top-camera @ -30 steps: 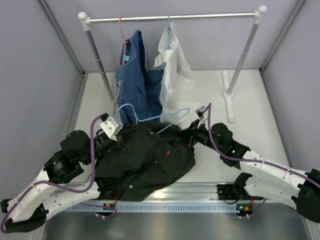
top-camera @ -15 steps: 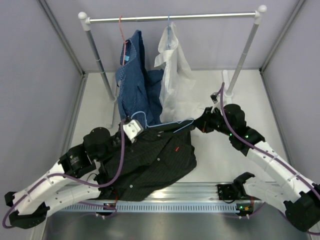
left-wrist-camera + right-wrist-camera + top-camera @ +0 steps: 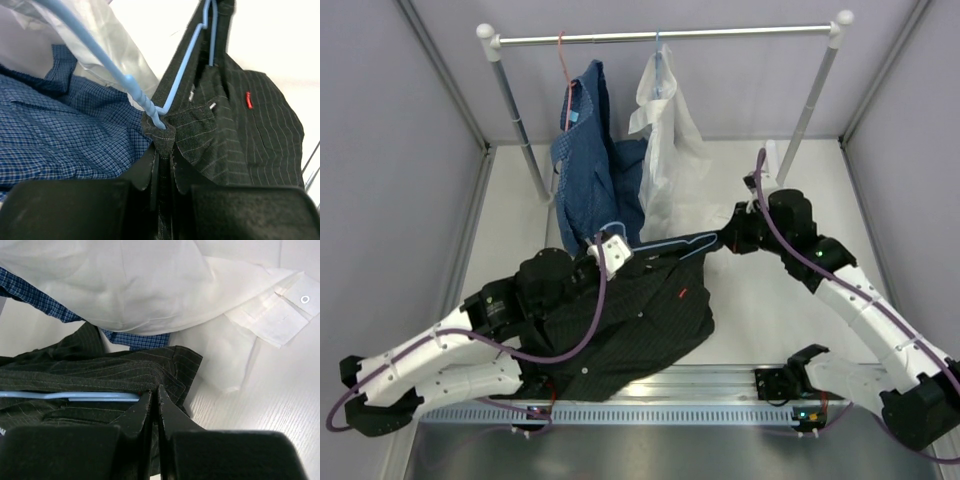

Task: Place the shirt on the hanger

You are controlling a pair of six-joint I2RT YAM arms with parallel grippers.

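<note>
White worktop (image 3: 800, 300), top view: both arms reach inward from the near edge, and the shirt (image 3: 630, 320) is stretched between them at mid-worktop. Bare surface lies to its right. Left wrist view: the left gripper (image 3: 162, 155) is clamped on the shirt collar below the hanger (image 3: 145, 102) neck. Right wrist view: the right gripper (image 3: 154, 392) is closed on the shirt shoulder at the hanger's end.

Blue shirt (image 3: 588, 175) & white shirt (image 3: 670, 170) hang rear-ctr, blocking — open room over table (image 3: 750, 300) at rt.

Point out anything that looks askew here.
The black pinstriped shirt sits unevenly on the thin light-blue wire hanger: its top is stretched along the wire, the rest lies crumpled on the table. Behind, the blue checked shirt hangs bunched and lopsided from the rail.
</note>
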